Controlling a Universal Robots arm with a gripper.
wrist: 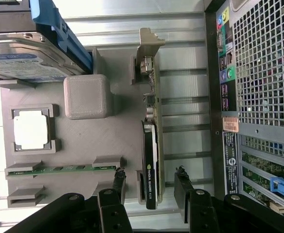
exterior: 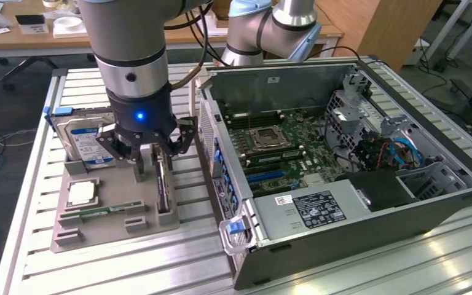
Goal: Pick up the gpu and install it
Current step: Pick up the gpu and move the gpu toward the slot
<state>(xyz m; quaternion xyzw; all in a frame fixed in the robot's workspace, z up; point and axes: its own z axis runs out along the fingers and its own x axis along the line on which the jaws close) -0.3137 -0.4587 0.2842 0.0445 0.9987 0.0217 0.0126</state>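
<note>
The claw [exterior: 155,167] hangs spread over the gpu [exterior: 164,192], one finger [wrist: 118,183] to each side of the card and neither visibly pressing it, so nothing is pinched yet. The step in hand looks like the pick-up itself, at the point of lining up the grasp; the install has not begun. The gpu stands on its long edge in a slot of the grey holder tray [exterior: 113,236], silver bracket at the end away from the claw. Judged from this, a sound grip calls for the fingers to close squarely on the two flat faces, and a straight lift so the card clears its slot without tilting. The card's top edge carries a green logo and white lettering that seems to read NVIDIA Quadro, the model figures being too small to be sure of. From the gpu in the exterior view, the memory stick [exterior: 105,212] and processor chip [exterior: 83,192] lie at about nine o'clock, and the hard drive [exterior: 84,138] with its blue-white label, unreadable, at ten. The open computer case [exterior: 432,203] sits at three o'clock on the ribbed tabletop [exterior: 96,273], its blue expansion slots [exterior: 262,178] bare; the power-supply sticker [exterior: 314,209] is illegible.
</note>
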